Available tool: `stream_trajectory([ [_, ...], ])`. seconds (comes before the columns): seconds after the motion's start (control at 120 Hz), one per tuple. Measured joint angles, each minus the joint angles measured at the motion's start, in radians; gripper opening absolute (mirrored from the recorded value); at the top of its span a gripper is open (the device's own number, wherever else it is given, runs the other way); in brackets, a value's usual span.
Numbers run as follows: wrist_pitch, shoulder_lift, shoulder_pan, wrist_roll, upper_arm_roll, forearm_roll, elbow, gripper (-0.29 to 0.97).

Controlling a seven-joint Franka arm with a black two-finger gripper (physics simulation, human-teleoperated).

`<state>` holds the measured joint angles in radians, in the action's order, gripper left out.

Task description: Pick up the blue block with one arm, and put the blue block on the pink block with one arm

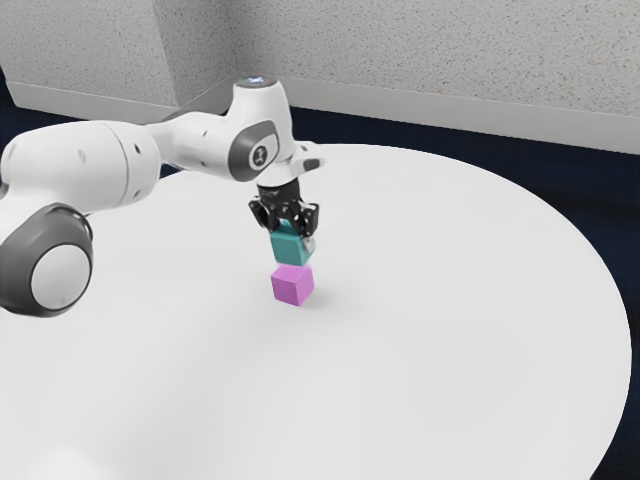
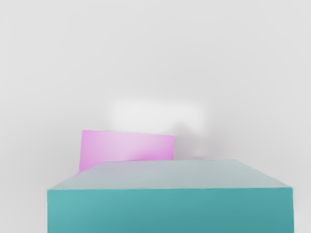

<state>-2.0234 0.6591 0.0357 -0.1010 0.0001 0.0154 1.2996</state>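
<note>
My black gripper [image 1: 290,234] is shut on the blue-green block [image 1: 289,246], holding it just above the pink block [image 1: 292,284], which rests on the white round table [image 1: 450,330]. In the exterior view a thin gap seems to separate the two blocks, though I cannot tell for sure whether they touch. In the wrist view the blue-green block [image 2: 170,199] sits large just under my hand, and the pink block [image 2: 126,148] shows beyond and below it, partly covered.
The white arm [image 1: 120,170] comes in from the exterior view's left. The table's far edge meets a dark floor and a grey wall [image 1: 450,50] behind.
</note>
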Motion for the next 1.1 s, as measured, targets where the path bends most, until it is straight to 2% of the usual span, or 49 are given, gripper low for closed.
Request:
stream_trajectory([
  [0.575, -0.003, 0.026, -0.022, 0.107, -0.001, 0.046, -0.015, 0.19],
  [1.1, -0.012, 0.047, -0.018, 0.147, -0.005, 0.049, -0.044, 0.19],
])
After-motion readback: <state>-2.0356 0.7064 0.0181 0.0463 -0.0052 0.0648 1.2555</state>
